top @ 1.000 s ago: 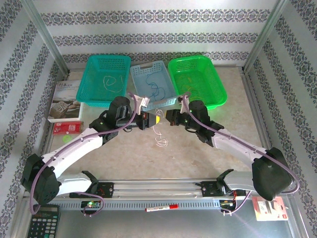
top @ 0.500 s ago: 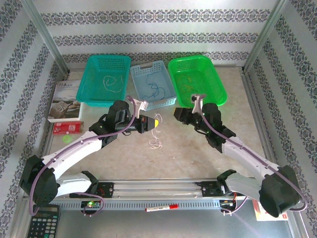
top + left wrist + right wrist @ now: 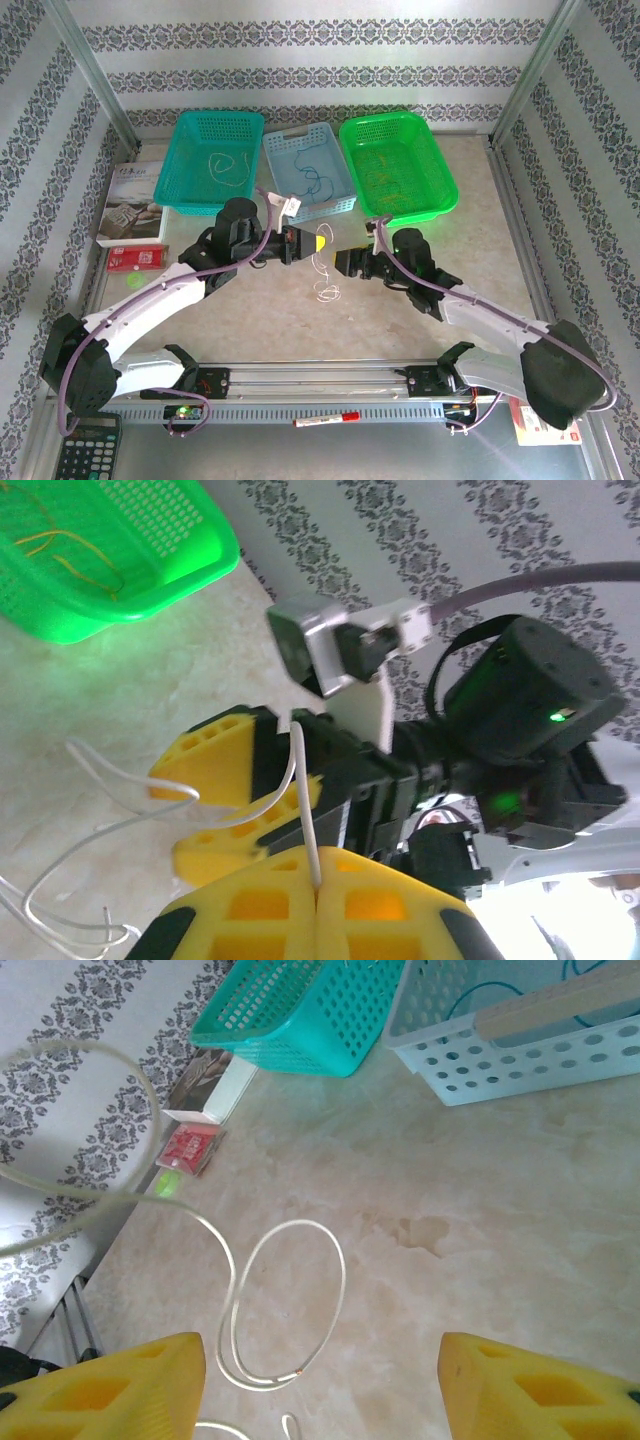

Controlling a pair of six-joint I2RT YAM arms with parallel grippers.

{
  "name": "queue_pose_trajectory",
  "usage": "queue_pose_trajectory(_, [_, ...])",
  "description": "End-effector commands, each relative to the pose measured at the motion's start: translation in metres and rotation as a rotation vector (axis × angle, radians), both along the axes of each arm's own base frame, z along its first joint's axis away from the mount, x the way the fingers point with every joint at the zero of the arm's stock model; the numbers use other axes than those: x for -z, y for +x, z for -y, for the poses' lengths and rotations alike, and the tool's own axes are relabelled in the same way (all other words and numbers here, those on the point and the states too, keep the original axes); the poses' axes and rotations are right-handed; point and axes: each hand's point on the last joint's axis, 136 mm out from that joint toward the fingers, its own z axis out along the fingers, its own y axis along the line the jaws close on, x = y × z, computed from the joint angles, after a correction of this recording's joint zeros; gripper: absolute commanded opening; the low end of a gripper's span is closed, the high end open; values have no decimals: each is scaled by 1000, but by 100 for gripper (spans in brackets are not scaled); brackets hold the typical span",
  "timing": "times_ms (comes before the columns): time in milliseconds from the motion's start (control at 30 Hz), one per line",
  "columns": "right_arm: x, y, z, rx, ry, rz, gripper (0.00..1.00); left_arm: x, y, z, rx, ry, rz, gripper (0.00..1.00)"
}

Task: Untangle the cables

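A whitish cable [image 3: 325, 285] hangs from my left gripper [image 3: 319, 241] in loose loops. In the left wrist view that gripper [image 3: 318, 888] is shut on the whitish cable [image 3: 303, 800], which runs up out of the closed yellow fingers. My right gripper [image 3: 341, 263] is just right of the hanging cable, jaws open. From the right wrist its open gripper [image 3: 320, 1352] looks down on a cable loop [image 3: 290, 1305] hanging over the table, touching nothing. A white cable [image 3: 226, 165] lies in the teal basket, a dark one [image 3: 316, 183] in the pale blue basket, yellow-orange ones [image 3: 388, 176] in the green basket.
Three baskets line the back: teal basket [image 3: 190, 180], pale blue basket [image 3: 330, 208], green basket [image 3: 440, 200]. A book [image 3: 130, 205] and a red packet [image 3: 138, 258] lie at the left. A calculator [image 3: 85, 455], a red marker [image 3: 325, 420] and a red card [image 3: 545, 420] sit near the front rail.
My right gripper swung out to the right, then came back and opened beside the hanging cable. The left gripper kept its hold on the whitish cable.
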Motion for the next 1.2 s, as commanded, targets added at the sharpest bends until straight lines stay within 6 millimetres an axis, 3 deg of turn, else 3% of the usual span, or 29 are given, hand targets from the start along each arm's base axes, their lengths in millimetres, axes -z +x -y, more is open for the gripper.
queue_pose_trajectory(0, [-3,-3,-9,-49,19,39,64,-39,-4,7,44,-89,79,0])
queue_pose_trajectory(400, [0,-15,-42,-173,32,36,70,-49,0,13,59,-113,88,0])
queue_pose_trajectory(633, [-10,-18,-46,-182,49,63,72,-47,-1,12,58,-107,86,0])
queue_pose_trajectory(800, [-23,-19,-44,-167,68,93,78,-43,0,12,54,-104,80,0])
queue_pose_trajectory(967, [-22,-8,-44,-128,54,99,79,-48,0,13,57,-118,84,0])
queue_pose_trajectory(1167, [-24,3,-59,-127,61,110,79,-53,-1,14,66,-134,81,0])
